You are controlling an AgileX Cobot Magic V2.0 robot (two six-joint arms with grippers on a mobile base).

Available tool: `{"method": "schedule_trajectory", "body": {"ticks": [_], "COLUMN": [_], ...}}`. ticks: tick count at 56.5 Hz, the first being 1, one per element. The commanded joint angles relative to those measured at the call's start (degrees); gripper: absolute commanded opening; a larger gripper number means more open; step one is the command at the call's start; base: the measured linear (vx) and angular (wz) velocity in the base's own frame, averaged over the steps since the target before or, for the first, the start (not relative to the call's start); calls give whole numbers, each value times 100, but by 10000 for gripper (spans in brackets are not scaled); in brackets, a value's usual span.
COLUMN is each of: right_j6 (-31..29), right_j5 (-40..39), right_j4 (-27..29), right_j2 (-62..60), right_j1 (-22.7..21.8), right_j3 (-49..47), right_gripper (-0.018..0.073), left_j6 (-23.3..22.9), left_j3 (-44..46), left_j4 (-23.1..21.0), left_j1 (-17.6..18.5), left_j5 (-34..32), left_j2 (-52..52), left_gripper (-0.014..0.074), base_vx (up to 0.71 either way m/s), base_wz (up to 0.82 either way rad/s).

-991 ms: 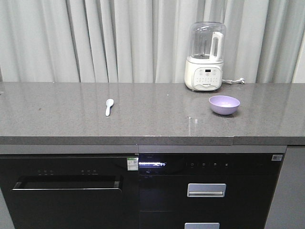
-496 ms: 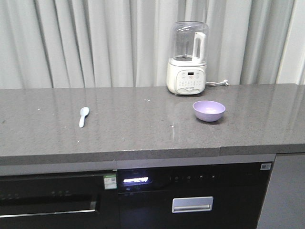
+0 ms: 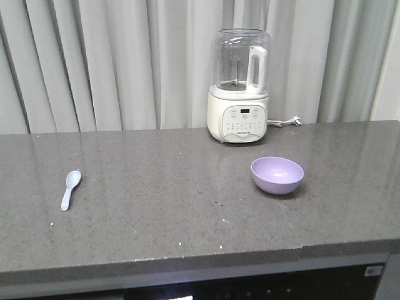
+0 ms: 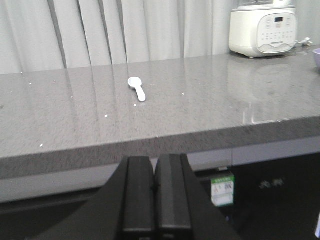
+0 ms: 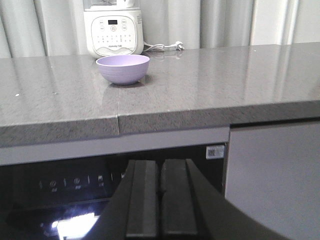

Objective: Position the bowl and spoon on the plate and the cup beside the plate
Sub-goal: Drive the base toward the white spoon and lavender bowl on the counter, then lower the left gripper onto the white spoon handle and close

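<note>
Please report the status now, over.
Left gripper, right gripper: shut, empty. Spoon and bowl apart on countertop. Plate, cup not in view. Blender behind bowl.

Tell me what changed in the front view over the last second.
Only the viewpoint shifted: the camera came closer, so the counter fills the frame and the cabinets below have nearly dropped out. The spoon, bowl and blender lie where they were on it, untouched.

open counter [image 3: 156, 212] between spoon [image 3: 70, 189] and bowl [image 3: 277, 174], blender [image 3: 240, 94] near behind bowl
</note>
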State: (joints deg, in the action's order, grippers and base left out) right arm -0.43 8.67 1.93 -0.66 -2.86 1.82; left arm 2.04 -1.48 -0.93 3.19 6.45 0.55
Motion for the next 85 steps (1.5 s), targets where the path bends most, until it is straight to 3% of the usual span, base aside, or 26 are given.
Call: {"method": "schedule_trajectory", "body": {"ticks": [1, 38, 85], "right_j6": [-32, -32, -32], "right_j5": [-472, -472, -514], "right_j4": [-30, -30, -30], "right_j2": [-24, -24, -24], "right_j1": [-35, -35, -35], "right_j3": [17, 17, 17], "right_gripper": [-8, -8, -8], "left_j6": [-2, -2, 30], "left_j3": [140, 140, 145], "left_j4": [-9, -9, -4], "left_j1": [-12, -12, -12], "left_j5": [-479, -479, -607], "left_j2": [98, 98, 98], "left_gripper": [-6, -6, -6], "base_vx": [45, 43, 6], "base_wz": [3, 12, 2]}}
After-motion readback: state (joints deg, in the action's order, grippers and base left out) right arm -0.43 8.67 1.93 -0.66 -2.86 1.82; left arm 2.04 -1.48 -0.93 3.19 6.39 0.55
